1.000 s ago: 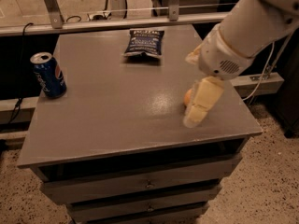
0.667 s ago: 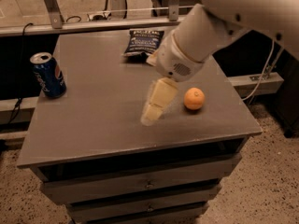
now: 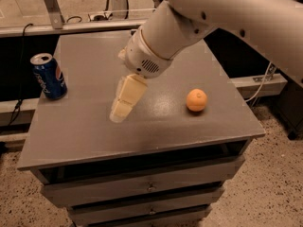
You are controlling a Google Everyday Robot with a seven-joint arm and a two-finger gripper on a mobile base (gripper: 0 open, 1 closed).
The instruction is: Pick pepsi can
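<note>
The pepsi can [image 3: 49,76] is blue with a silver top and a round red-white-blue logo. It stands upright near the left edge of the grey table [image 3: 85,136]. My gripper [image 3: 123,103] hangs from the big white arm over the middle of the table, pointing down and to the left. It is well to the right of the can and a little nearer the front. It is not touching the can and holds nothing that shows.
An orange [image 3: 196,100] lies on the table's right side, to the right of the gripper. The white arm [image 3: 227,13] covers the table's back right. Drawers [image 3: 151,188] sit under the tabletop. A rail and cables run behind the table.
The arm has swung left across the table, from over the orange to the middle, closer to the can. The orange is now uncovered, and the arm now hides the chip bag.
</note>
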